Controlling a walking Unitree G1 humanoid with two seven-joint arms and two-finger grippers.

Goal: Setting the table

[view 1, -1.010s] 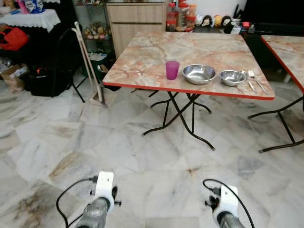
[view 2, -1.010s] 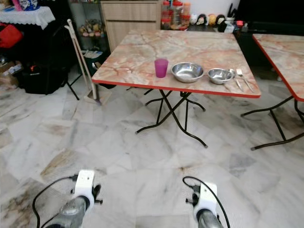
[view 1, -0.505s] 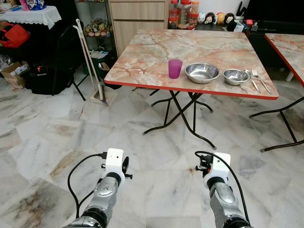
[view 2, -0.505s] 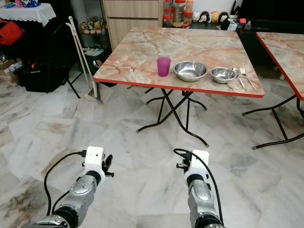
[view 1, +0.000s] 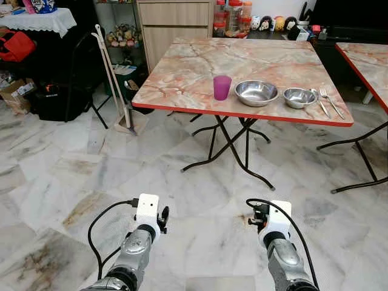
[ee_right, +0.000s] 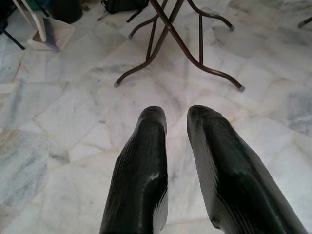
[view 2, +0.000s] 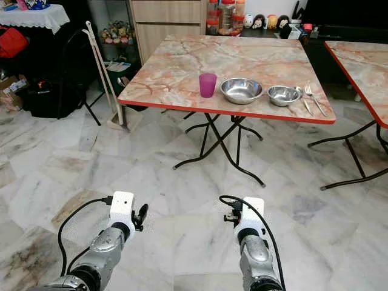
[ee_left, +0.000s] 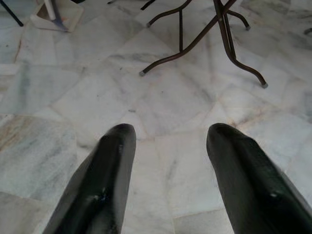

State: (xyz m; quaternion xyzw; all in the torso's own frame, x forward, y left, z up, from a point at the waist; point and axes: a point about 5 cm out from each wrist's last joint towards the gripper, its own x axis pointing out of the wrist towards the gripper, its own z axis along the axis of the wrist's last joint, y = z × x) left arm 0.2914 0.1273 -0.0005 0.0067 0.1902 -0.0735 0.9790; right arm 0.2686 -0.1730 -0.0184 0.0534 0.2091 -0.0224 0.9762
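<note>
Left eye view: I'm standing on a marble floor [view 1: 200, 212], well back from the folding table [view 1: 200, 66].
Table: pinkish marble-look top, red edge, black crossed legs.
Setting: purple cup [view 1: 222, 87], big steel bowl [view 1: 256, 93], small steel bowl [view 1: 299, 97], spoon [view 1: 319, 103] and fork [view 1: 329, 102], in a row along the near edge, cup leftmost, cutlery rightmost.
Bowls: just beside each other; I can't tell if they touch.
Left gripper [ee_left: 168, 141]: held low over bare floor, fingers [ee_left: 105, 175] spread wide, holding nothing.
Right gripper [ee_right: 176, 117]: also low over floor, fingers [ee_right: 146, 165] close with a narrow gap, nothing between them.
Room left: broom and dustpan [view 1: 118, 91] leaning beside the table, black bag [view 1: 57, 100], red bag [view 1: 17, 47], white lace cloth [view 1: 42, 21].
Room back: wooden cabinet [view 1: 176, 24], jars [view 1: 233, 12] and small figurines [view 1: 273, 23] on the far side.
Room right: second table [view 1: 367, 60] of the same kind, partly in frame.
</note>
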